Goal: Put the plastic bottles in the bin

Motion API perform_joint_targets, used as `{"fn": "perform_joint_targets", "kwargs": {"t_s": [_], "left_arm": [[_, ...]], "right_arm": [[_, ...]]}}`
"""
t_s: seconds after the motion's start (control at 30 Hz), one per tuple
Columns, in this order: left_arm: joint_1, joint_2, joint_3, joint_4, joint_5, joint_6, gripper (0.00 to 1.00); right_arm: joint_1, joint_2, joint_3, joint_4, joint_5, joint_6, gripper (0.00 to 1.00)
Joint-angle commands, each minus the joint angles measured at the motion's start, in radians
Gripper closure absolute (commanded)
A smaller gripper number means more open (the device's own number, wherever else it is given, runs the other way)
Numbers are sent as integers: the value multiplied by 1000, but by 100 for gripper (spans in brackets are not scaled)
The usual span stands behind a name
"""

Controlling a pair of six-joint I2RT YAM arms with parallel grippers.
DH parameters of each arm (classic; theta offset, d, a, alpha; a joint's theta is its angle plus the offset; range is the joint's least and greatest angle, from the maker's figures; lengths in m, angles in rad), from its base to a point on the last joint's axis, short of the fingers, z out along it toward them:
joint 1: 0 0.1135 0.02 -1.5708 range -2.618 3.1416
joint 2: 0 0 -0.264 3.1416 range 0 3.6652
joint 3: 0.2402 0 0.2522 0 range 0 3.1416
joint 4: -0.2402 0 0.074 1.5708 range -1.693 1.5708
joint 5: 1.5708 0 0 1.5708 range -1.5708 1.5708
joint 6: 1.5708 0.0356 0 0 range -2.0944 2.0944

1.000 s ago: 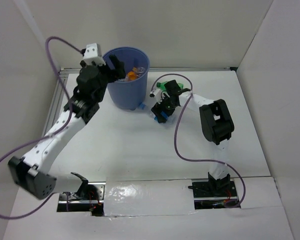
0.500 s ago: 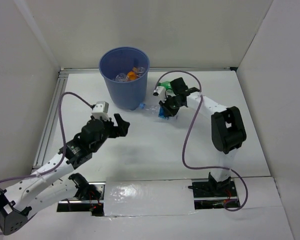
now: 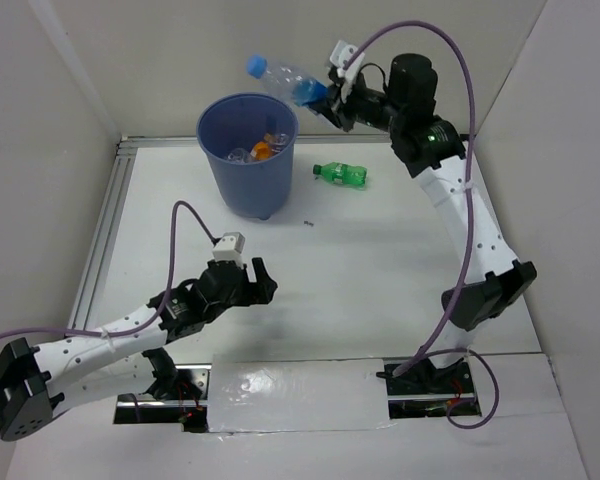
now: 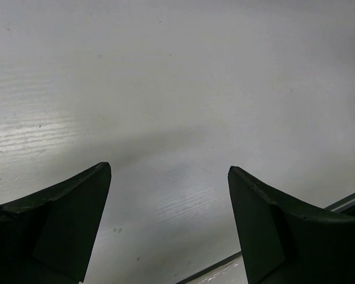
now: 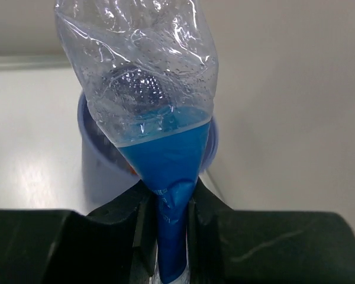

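Taking stock against the task: the bin (image 3: 242,182) stands upright at the far left of the table (image 3: 380,280), and several bottles are already lodged inside it. The orange bottle (image 3: 263,152) is made out plainly among them, with at least two clear bottles (image 3: 242,155) beside it (an exact count cannot be read, since the bin wall hides part of the contents).

One blue-labelled bottle (image 3: 280,78) is held in the air by the right gripper (image 3: 325,98). The jaws are drawn narrow and pinched on the labelled end, and the clear body is crumpled above them in the wrist view. The bottle is tilted, its blue cap (image 3: 255,66) pointed away from the gripper. It appears above the far rim of the bin, but whether it is fully over the opening cannot be settled from overhead.

The green bottle (image 3: 342,175) lies on its side on the table to the right of the bin, apart from it and touched by nothing. No other loose bottle is seen.

The left gripper (image 3: 263,280) is spread wide with nothing between its fingers, low over bare table and well apart from the bin.

The task is judged well past half done. Two steps are left: release of the held bottle into the bin, then collection of the green one.
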Motion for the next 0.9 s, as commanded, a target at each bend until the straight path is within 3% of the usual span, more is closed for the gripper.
{"fn": "perform_joint_targets", "kwargs": {"t_s": [0.0,0.07,0.1,0.13,0.2,0.23,0.3,0.37,0.4,0.7,0.8,0.87], "left_arm": [[-26,1,-9,66,-12,-43,7],[-37,1,-21,75,-12,-52,7],[-47,1,-30,75,-12,-64,7],[-47,1,-30,75,-12,-64,7],[-70,1,-30,75,-12,-75,7],[-84,1,-30,75,-21,-75,7],[-96,1,-30,64,-30,-84,7],[-110,1,-39,64,-41,-84,7],[-121,1,-39,64,-41,-84,7],[-130,41,-59,125,-14,-73,6],[-130,63,-59,136,-3,-55,6],[-130,63,-59,136,-3,-55,6]], "right_arm": [[73,162,136,126,63,53,100],[95,234,230,146,97,73,94],[107,321,248,251,120,114,81],[107,322,257,252,120,135,81],[121,415,303,302,134,162,66],[133,449,340,302,146,176,48],[133,533,458,272,158,193,30],[133,558,490,262,167,213,3],[133,558,491,262,167,225,0],[66,524,439,311,296,267,0],[-11,524,403,269,316,267,28],[-66,537,392,233,330,267,60]]}}
